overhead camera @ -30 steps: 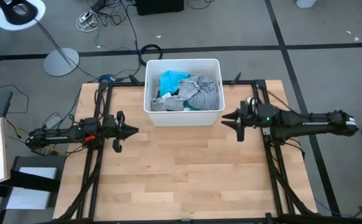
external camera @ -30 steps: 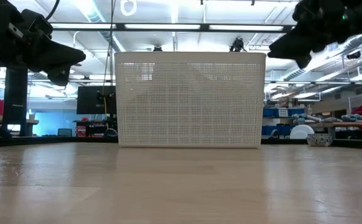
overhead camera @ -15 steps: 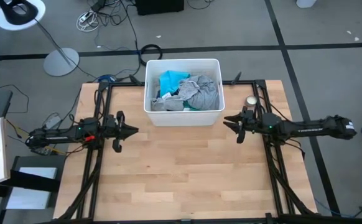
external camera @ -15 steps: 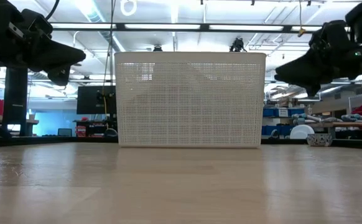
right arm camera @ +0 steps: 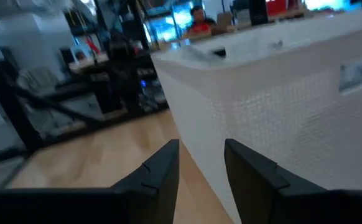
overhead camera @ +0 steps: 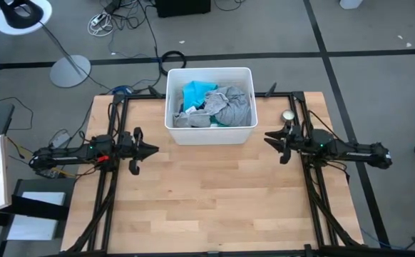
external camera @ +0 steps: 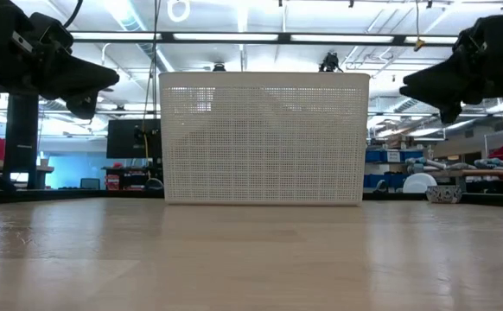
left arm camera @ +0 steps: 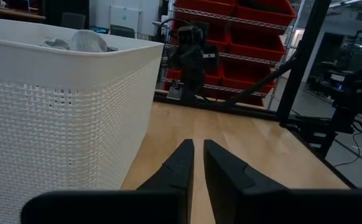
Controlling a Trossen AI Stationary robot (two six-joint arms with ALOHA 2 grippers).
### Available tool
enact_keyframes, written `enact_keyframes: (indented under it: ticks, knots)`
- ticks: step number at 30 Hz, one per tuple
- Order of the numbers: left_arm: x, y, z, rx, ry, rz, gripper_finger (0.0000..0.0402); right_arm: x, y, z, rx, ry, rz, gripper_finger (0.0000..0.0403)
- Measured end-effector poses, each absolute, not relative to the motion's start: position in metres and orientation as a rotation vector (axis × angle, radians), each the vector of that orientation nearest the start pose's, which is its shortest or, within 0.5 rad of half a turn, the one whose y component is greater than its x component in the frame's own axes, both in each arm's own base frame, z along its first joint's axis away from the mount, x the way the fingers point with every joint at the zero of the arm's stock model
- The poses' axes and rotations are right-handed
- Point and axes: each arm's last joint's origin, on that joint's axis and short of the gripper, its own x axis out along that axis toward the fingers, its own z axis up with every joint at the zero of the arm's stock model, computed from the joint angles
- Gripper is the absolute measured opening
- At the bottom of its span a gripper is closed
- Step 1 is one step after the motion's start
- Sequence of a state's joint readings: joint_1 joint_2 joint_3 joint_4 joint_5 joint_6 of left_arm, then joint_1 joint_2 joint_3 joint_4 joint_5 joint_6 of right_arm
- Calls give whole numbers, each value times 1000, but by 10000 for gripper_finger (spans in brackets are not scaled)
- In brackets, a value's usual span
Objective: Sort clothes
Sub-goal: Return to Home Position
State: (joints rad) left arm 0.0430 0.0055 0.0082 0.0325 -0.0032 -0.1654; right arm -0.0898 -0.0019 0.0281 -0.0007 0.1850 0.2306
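Clothes point(overhead camera: 213, 107) heaped in the white bin point(overhead camera: 211, 69); left gripper point(overhead camera: 154, 149) closed, empty; right gripper point(overhead camera: 269, 138) slightly parted, empty, both flanking it

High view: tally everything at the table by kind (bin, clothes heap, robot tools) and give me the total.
white bin: 1
heap of clothes inside it, with turquoise, grey and dark pieces too tangled to count singly: 1
tools: 2, the left tool and the right tool, one on each side of the bin, both empty
Total: 4
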Motion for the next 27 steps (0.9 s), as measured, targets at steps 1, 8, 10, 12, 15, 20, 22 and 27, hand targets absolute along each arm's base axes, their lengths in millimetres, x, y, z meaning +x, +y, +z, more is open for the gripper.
enact_keyframes:
  ticks: [1,8,10,12,15,20,22,27]
  knots:
    - [97,4,169,-165,-39,43,41,94,-14,173,223,-46,-277,130]
    - [97,4,170,-164,-48,42,41,96,-14,170,217,3,-283,130]
    - [97,4,170,-164,-49,42,41,97,-14,169,192,22,-284,130]
    - [97,4,171,-164,-56,42,41,98,-15,167,158,52,-288,130]
    - [97,4,172,-164,-65,41,41,102,-17,163,149,109,-314,130]
    - [97,4,172,-164,-66,41,41,108,-23,151,153,235,-384,130]
    - [97,4,172,-164,-66,41,41,109,-26,147,165,280,-421,130]
    - [97,4,172,-164,-66,41,41,113,-29,138,168,371,-451,130]
